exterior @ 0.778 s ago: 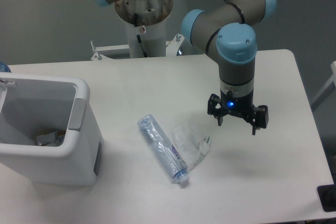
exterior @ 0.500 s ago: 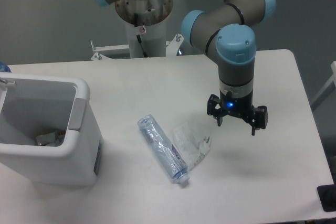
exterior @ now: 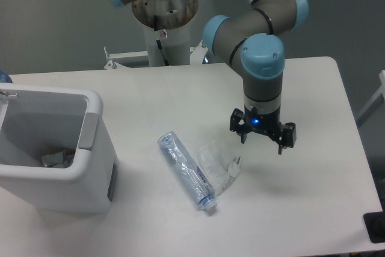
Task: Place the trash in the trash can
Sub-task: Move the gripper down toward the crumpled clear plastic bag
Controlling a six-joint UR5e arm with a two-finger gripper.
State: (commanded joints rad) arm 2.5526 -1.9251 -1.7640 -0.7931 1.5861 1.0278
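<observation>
A crushed clear plastic bottle (exterior: 186, 171) with a blue-white label and white cap lies on the table, cap toward the front. Touching its right side is a crumpled clear-whitish wrapper (exterior: 218, 161). The white trash can (exterior: 90, 148) with a grey rim panel stands at the left edge, with some scraps inside. My gripper (exterior: 261, 142) hangs open above the table, just right of the wrapper, fingers pointing down with nothing between them.
The arm's base column (exterior: 163, 22) rises at the back of the table. A dark object (exterior: 374, 227) sits at the front right corner. The table's right edge lies close to the gripper's right.
The gripper has shifted a little to the left, toward the wrapper. Bottle, wrapper and trash can have not moved.
</observation>
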